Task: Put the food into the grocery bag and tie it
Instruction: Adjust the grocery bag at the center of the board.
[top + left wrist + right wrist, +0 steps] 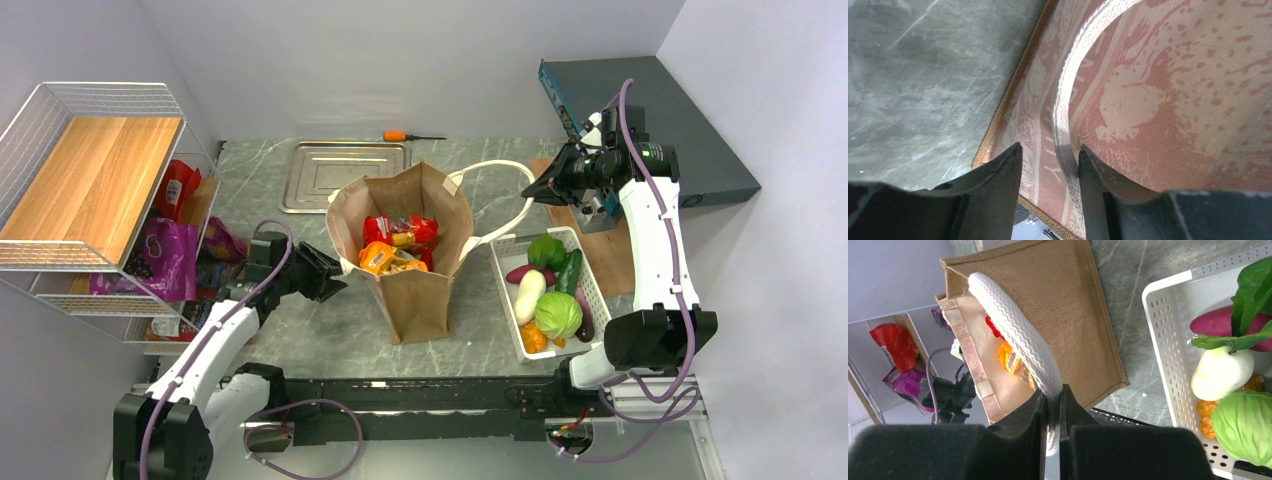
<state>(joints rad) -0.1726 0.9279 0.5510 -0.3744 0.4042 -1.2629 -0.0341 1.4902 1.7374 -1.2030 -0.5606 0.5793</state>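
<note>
Grey marbled table (300,340), pale bare walls (400,60). Mid-table, upright — coarse brown woven grocery bag (415,300), shiny snack packets (398,232) inside. Right gripper (1052,392) pinched tight on thick white braided handle (1013,335); left gripper (1049,150) parted — straddling the other white handle (1063,110).

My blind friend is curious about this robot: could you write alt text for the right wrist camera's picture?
The right gripper pinches the white rope handle of a brown grocery bag holding orange and red snack packets. A white basket of vegetables sits beside it.
</note>
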